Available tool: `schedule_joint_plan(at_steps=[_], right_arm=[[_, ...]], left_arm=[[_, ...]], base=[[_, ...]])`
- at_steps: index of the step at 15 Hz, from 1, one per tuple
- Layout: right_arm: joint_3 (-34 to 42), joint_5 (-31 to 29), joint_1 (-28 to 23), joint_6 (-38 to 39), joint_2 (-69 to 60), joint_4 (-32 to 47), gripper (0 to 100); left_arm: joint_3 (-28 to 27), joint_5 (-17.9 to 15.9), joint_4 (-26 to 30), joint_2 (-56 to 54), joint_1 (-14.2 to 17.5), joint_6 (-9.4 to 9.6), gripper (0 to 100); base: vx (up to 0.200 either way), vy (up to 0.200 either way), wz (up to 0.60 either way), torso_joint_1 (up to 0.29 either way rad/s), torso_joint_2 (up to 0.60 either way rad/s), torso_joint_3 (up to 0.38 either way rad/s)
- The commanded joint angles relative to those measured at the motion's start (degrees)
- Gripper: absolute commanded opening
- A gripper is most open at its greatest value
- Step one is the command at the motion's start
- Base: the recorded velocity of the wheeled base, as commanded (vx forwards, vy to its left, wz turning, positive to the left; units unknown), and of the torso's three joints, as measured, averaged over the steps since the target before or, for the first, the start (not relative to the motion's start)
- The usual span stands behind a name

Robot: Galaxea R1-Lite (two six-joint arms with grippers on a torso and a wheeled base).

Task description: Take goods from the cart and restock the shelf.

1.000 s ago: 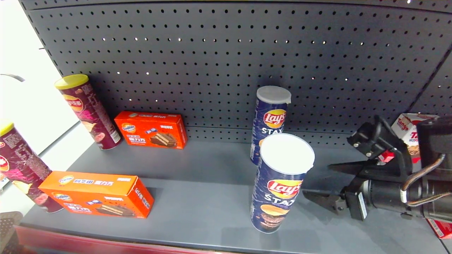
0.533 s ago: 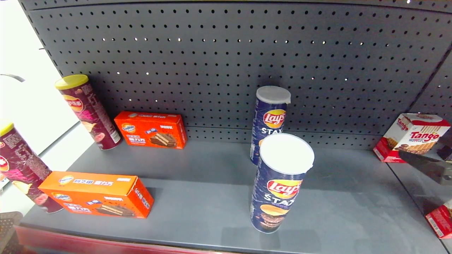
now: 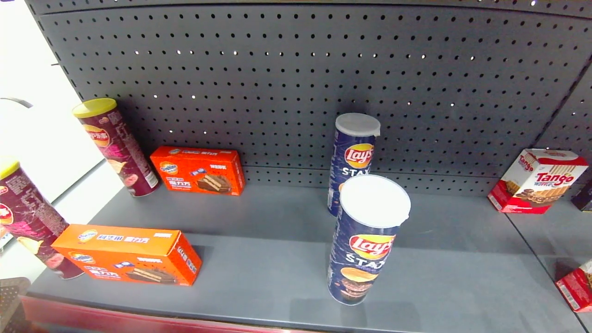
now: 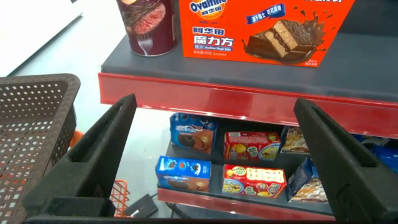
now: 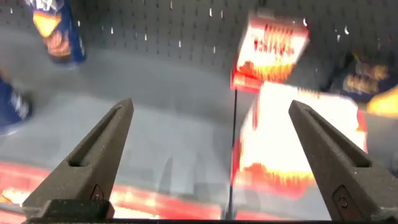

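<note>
Front blue can (image 3: 367, 240) | upright on shelf (image 3: 268, 277) (near edge) | left gripper (image 4: 214, 102), right gripper (image 5: 210, 104) gaping, empty

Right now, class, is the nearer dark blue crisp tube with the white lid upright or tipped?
Upright: the dark blue tube stands on its base on the grey shelf, lid uppermost.

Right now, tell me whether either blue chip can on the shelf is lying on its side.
No, the front blue can and the rear blue can both stand upright.
</note>
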Motion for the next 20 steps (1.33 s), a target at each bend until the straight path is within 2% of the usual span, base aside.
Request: schedule_joint_plan(at_steps=[1,2,3,4,5,13,20], right_arm=[[11.0,0.1,-0.2,3.3,-16.2,1.8,100],[15.5,-0.1,-0.3,4.1,-18.9,0.7,100],[19.0,0.1,-0.4,4.5,-18.9,-3.9,100],[19.3,0.0,-0.4,4.8,-18.9,-4.5,100],[19.0,-0.8,-0.4,5.3,-18.9,2.2,100],[19.1,-1.3,-0.4,6.8,-18.9,0.3,100],[19.1,-1.2,-0.4,6.6,-18.9,0.3,100]], left_arm=[[0.0,0.1,0.0,0.1,0.0,-0.02,100],[0.0,0.1,0.0,0.1,0.0,-0.02,100],[0.0,0.1,0.0,0.1,0.0,-0.02,100],[0.0,0.1,0.0,0.1,0.0,-0.02,100],[0.0,0.1,0.0,0.1,0.0,0.07,100],[0.0,-1.6,0.0,0.1,0.0,0.24,100],[0.0,-1.2,0.0,0.1,0.0,0.07,100]], base=[[0.0,0.0,0.0,0.0,0.0,0.0],[0.0,0.0,0.0,0.0,0.0,0.0],[0.0,0.0,0.0,0.0,0.0,0.0],[0.0,0.0,0.0,0.0,0.0,0.0],[0.0,0.0,0.0,0.0,0.0,0.0],[0.0,0.0,0.0,0.0,0.0,0.0],[0.0,0.0,-0.09,0.0,0.0,0.0]])
